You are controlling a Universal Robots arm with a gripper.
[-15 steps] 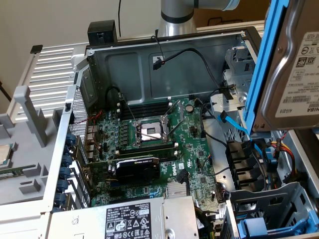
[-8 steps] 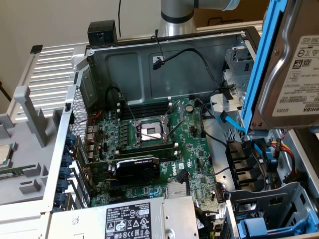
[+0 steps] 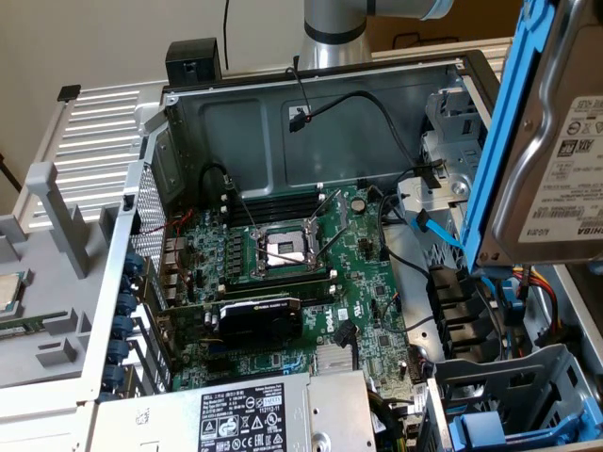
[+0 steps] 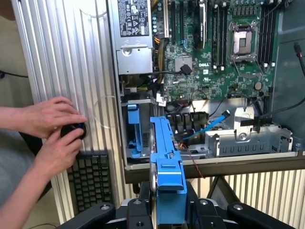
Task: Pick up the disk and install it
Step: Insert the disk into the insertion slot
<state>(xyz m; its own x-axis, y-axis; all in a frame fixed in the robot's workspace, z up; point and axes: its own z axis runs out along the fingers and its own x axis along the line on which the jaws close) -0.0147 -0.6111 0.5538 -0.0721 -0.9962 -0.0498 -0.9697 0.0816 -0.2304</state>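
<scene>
1. One disk (image 3: 556, 160) is clear of the computer case (image 3: 283, 122). It hangs above the drive-bay end, at the exterior view's right.
2. Disk appearance: flat silver-grey metal body. It has a white label with barcodes and partly visible Toshiba lettering. A bright blue plastic rail (image 3: 499, 141) frames its edge, and in the wrist view this rail faces the camera edge-on.
3. Gripper (image 4: 169, 210): the jaws are clamped on the disk, with a black finger on either side of the blue rail.
4. The case lies open with its side panel off. Inside are a green motherboard (image 3: 283, 273), an uncovered processor socket (image 3: 283, 247) and a grey power supply (image 3: 254, 414) with a black-and-white label.
5. Drive area: a bare metal cage (image 4: 248, 140) sits near the case edge. Beside it is a bay with a blue plastic fitting (image 4: 133, 129). The disk touches neither.
6. Outside the case, a person's two hands (image 4: 52, 133) rest on a small dark object on the ribbed panel, just beside a black keyboard (image 4: 90, 179).
</scene>
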